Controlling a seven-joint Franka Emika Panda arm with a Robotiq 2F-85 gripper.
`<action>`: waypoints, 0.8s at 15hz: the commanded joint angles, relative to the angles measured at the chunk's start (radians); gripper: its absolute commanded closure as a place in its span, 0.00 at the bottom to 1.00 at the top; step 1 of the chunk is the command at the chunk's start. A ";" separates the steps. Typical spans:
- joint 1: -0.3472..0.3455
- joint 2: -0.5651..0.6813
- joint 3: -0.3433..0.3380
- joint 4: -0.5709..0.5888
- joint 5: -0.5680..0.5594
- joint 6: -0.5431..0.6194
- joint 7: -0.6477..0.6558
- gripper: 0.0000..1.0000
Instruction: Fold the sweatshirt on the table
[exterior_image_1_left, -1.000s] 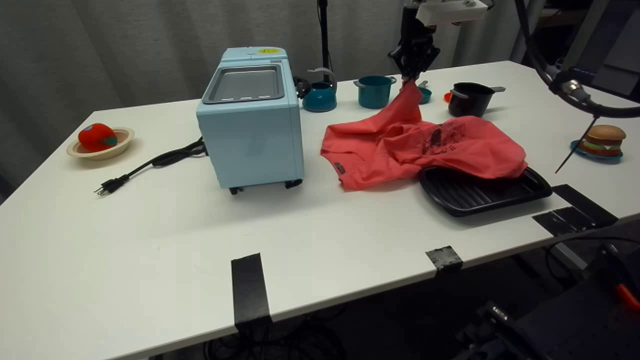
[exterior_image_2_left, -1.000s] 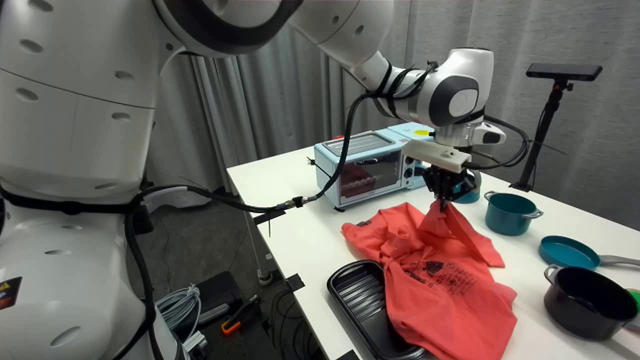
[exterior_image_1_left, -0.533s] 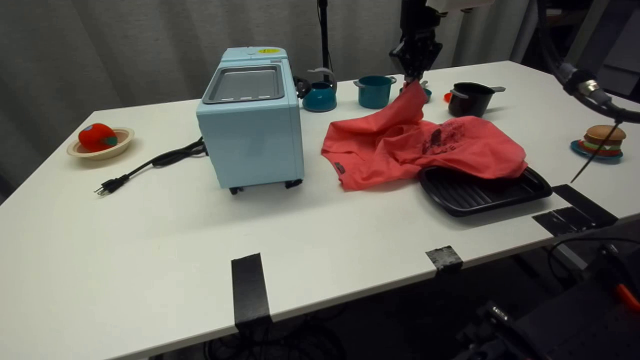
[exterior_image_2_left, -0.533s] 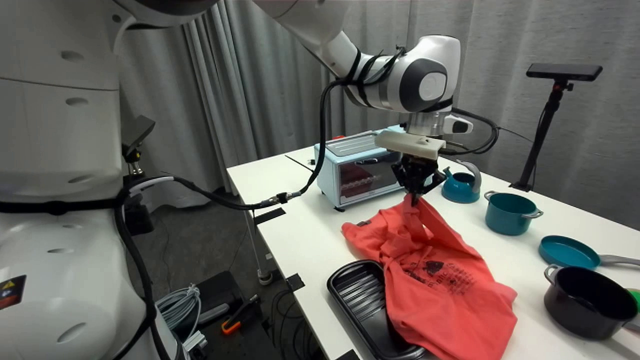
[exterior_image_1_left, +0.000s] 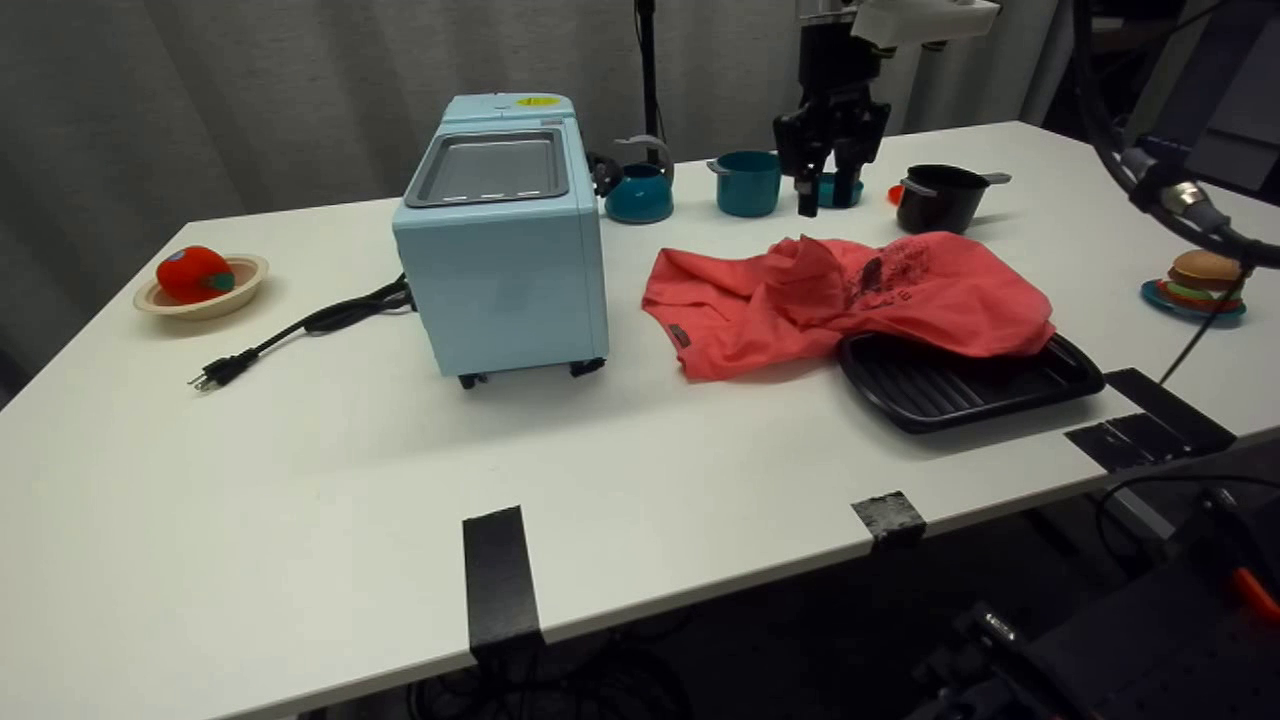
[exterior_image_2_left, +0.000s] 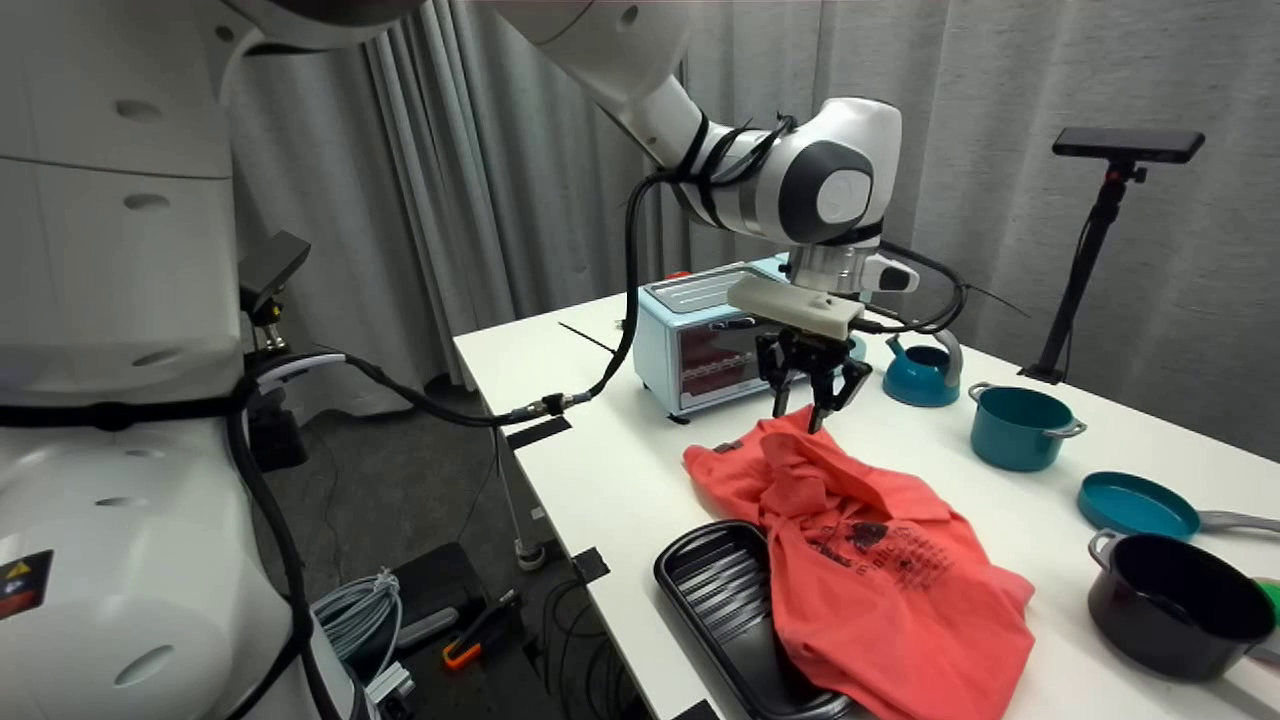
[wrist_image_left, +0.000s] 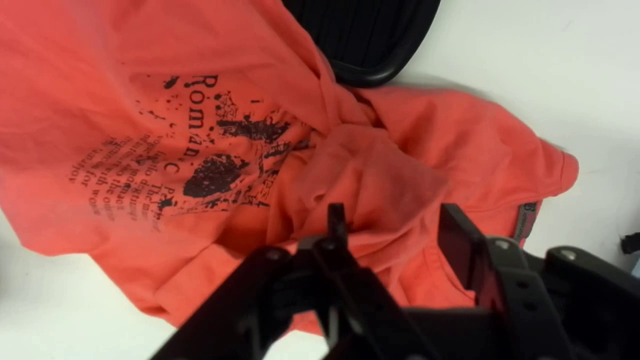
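In an exterior view, we see the claw (exterior_image_1_left: 826, 206), jaws apart and empty, above the sweatshirt (exterior_image_1_left: 800, 300), whose right side overlaps the tray (exterior_image_1_left: 925, 395) on the tabletop (exterior_image_1_left: 300, 500).

A bowl (exterior_image_1_left: 192, 311) (across the oven (exterior_image_1_left: 503, 275) from the kettle (exterior_image_1_left: 640, 197)) holds perhaps a red fruit (exterior_image_1_left: 190, 276).

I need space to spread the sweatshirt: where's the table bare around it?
A broad bare patch of table lies between the toaster oven, black tray and tape strips; a narrower gap parts toaster oven and sweatshirt. It's crowded across the sweatshirt from the tape strips, with teal pot, teal pan and black pot, and where the sweatshirt overlaps the black tray.
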 joint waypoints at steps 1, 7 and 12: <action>-0.019 -0.001 -0.022 0.017 0.016 -0.041 -0.008 0.16; -0.063 0.016 -0.095 0.026 -0.022 -0.023 -0.018 0.00; -0.128 0.094 -0.146 0.065 -0.006 0.019 -0.016 0.00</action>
